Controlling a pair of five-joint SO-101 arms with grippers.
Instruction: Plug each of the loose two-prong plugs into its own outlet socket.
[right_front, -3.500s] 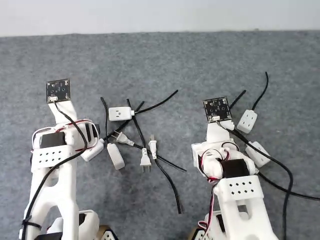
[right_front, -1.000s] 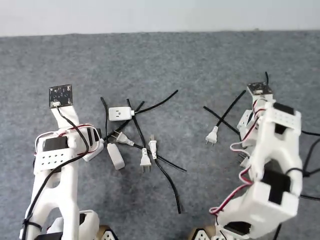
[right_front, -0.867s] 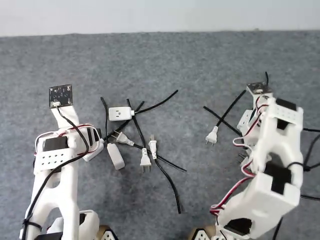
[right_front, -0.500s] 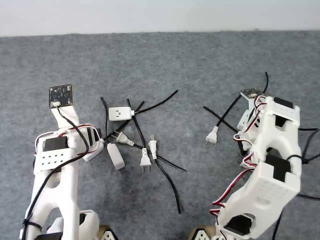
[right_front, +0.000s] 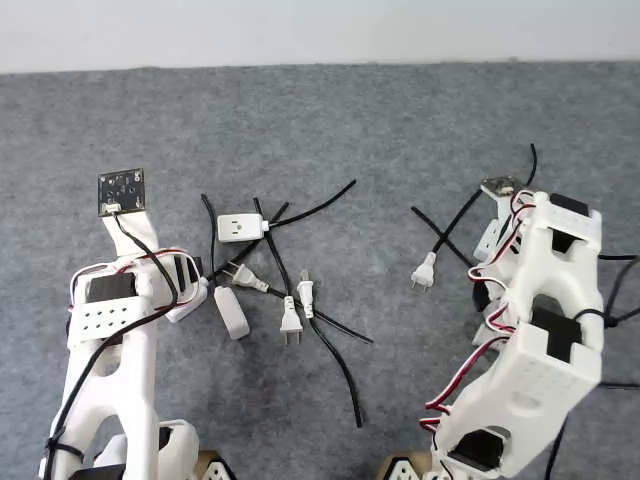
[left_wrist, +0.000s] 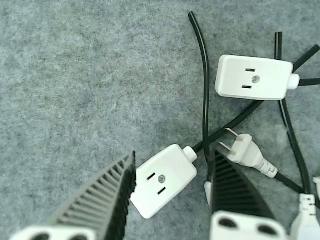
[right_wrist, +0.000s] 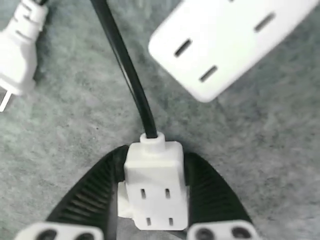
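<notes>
**A:** Sockets first: the right gripper (right_wrist: 155, 155) is clamped on a small socket (right_wrist: 154, 190), slots showing, with a wider socket (right_wrist: 235, 45) just beyond.

**B:** A loose plug (right_wrist: 20, 50) lies near them on the grey mat (right_front: 400, 130). Left side?

**A:** Left gripper (left_wrist: 174, 155), fingers (left_wrist: 105, 200) apart, hangs low astride the near socket (left_wrist: 165, 182). A two-prong plug (left_wrist: 247, 154) and black cords (left_wrist: 202, 75) crowd one finger. Both wrists are tipped down at the mat.
</notes>
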